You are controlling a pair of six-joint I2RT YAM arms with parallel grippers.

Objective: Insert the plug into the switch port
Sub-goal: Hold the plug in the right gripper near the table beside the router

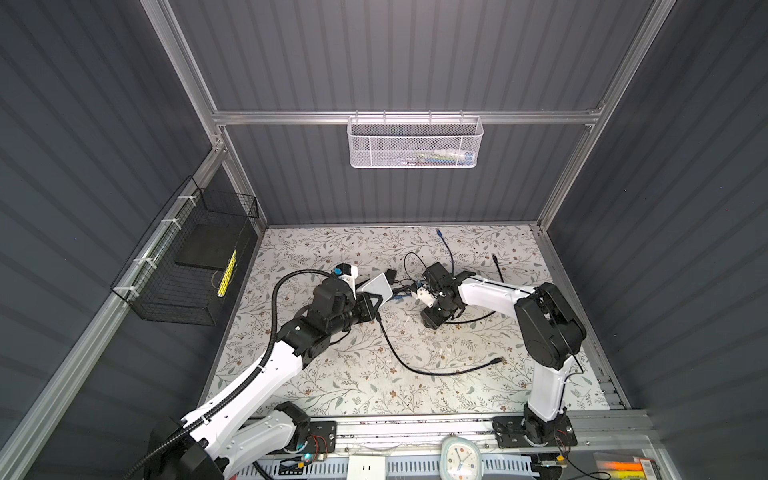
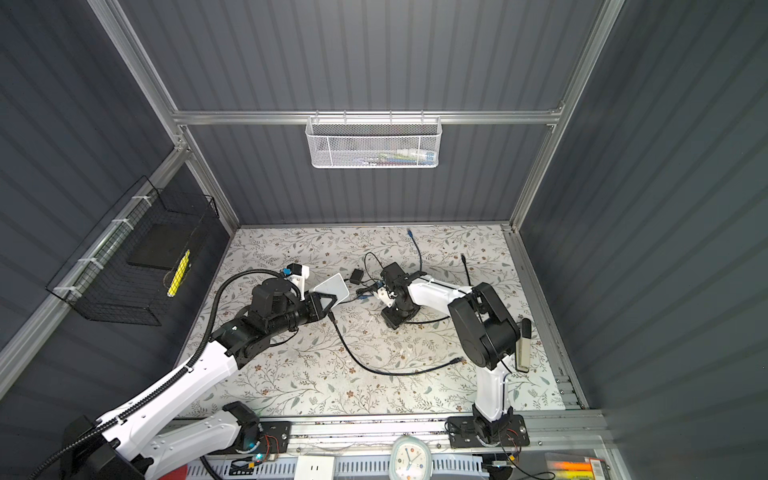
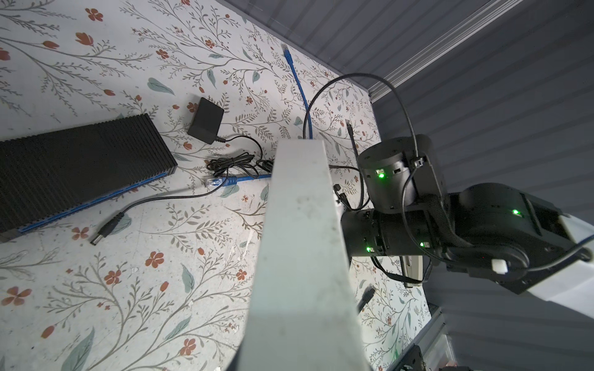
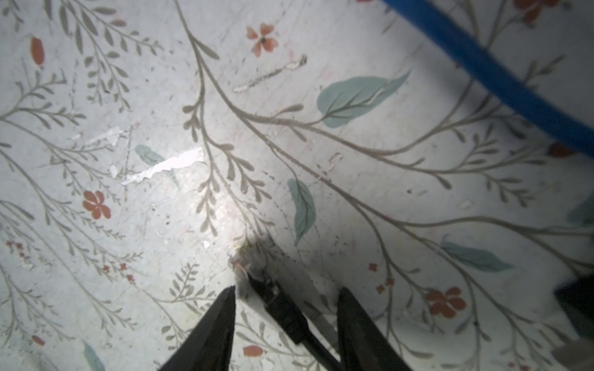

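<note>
Right gripper (image 4: 287,290) jaws apart, straddling the black plug (image 4: 279,303), tip near the mat (image 4: 128,96); contact unclear, view's blurry. Left gripper (image 1: 372,301) clamped on a white slab (image 3: 299,241), the switch (image 3: 80,170), held above the mat.

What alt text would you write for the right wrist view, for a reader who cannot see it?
The right gripper has its two black fingers apart on either side of a black plug lying on the flower-patterned table, and neither seems to touch it. A blue cable crosses one corner.

walls (image 1: 395,54): grey ribbed | tabletop (image 1: 353,386): floral | frame (image 1: 291,117): aluminium | basket (image 1: 374,145): white mesh
</note>
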